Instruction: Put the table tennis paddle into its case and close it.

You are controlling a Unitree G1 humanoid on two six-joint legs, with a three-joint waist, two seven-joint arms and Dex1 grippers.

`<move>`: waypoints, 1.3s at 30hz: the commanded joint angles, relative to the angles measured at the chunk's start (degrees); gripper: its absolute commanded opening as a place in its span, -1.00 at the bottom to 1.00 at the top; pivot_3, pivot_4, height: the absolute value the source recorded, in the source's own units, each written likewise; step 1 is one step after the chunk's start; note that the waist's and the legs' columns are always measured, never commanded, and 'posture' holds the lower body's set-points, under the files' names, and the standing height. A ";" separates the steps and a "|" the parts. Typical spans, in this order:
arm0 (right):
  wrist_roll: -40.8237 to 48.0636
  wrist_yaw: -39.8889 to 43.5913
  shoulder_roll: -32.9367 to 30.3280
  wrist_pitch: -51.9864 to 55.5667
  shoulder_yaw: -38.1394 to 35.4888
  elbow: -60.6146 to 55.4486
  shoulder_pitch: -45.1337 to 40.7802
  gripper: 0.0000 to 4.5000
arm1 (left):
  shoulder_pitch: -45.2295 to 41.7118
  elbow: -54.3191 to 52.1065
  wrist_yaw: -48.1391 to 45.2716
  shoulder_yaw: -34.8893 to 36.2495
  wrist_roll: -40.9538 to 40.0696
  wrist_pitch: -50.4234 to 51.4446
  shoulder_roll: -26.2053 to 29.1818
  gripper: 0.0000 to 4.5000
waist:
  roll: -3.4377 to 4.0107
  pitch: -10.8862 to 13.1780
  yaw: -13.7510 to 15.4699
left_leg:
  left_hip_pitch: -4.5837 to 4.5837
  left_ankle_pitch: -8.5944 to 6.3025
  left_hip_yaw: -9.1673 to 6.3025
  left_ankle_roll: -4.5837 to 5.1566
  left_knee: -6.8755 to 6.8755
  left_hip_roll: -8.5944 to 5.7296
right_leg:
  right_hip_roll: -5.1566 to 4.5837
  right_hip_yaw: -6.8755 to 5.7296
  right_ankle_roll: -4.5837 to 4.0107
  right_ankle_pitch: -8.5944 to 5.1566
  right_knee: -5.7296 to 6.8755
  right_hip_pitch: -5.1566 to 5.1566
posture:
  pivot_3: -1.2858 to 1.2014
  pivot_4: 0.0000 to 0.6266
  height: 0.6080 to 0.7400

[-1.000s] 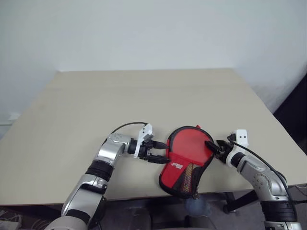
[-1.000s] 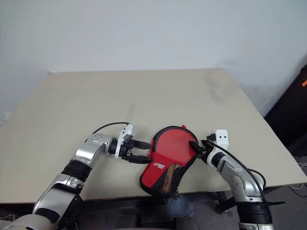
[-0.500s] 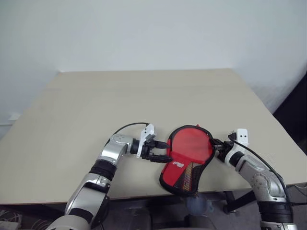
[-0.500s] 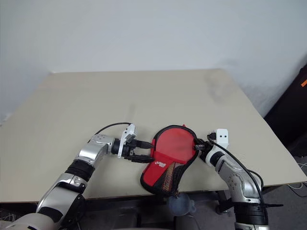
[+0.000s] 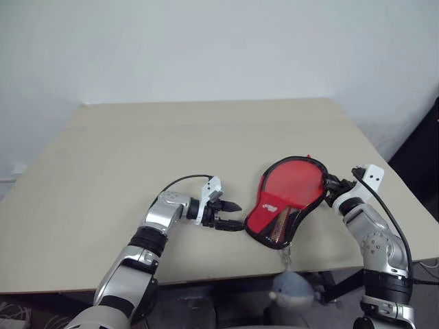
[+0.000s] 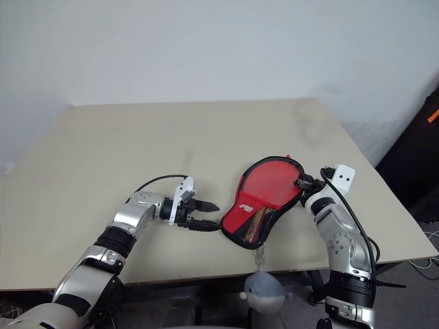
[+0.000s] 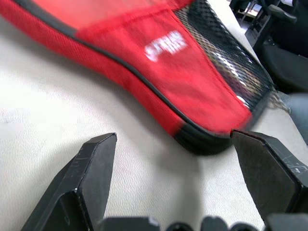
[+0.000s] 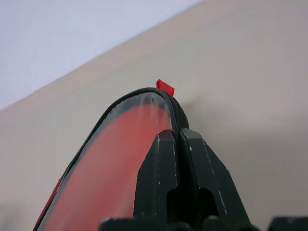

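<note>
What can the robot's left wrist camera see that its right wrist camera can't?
The left wrist view shows the case's white logo and black mesh patch, with the left gripper's two fingers spread wide apart. The right wrist view shows the case's clear rounded half, a small red tab, and the right gripper's fingers pressed together at the case's edge. Both show the red case at least partly lifted off the beige table.

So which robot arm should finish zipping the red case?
Probably the right: its end effector is shut on the case rim. The left end effector is open beside it, not touching.
</note>
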 commanded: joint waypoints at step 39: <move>-6.45 1.40 -1.60 -18.09 -3.52 2.31 4.50 0.82 | -1.24 -0.48 1.22 2.95 -1.26 -0.21 -1.62 0.80 | 0.16 0.01 -2.27 | 0.01 0.00 0.10 0.02 -0.23 -0.01 | 0.18 0.41 0.00 -0.01 -0.01 -0.19 | 0.03 -1.00 1.00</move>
